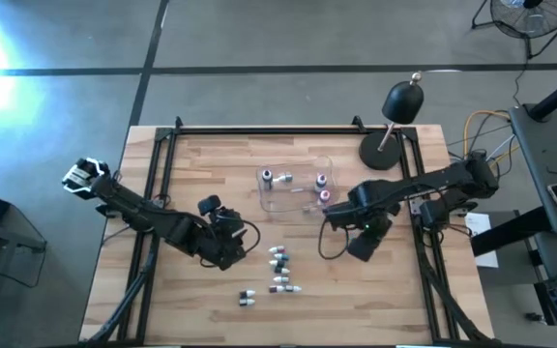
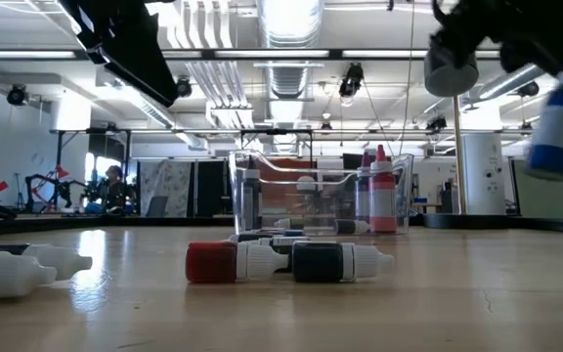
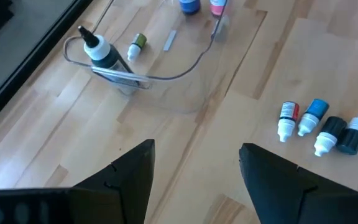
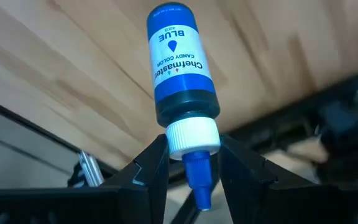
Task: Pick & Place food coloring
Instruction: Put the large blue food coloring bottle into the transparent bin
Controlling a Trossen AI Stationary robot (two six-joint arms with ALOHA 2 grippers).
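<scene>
Wooden table (image 1: 201, 169); right fingers (image 4: 191, 163) clamp blue bottle (image 4: 178, 65), label only wrist-readable; left fingers (image 3: 135, 168) apart.

blue bottle (image 4: 180, 68) with white collar, clear tub (image 1: 296, 189), black lamp (image 1: 401, 101), pale wood table (image 1: 191, 300)

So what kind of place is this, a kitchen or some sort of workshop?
Probably a robotics lab or workshop, not a kitchen: two dark robot arms work at a wooden table on bare concrete, exposed ceiling ducts run overhead, and the right gripper holds a blue food coloring bottle.
</scene>
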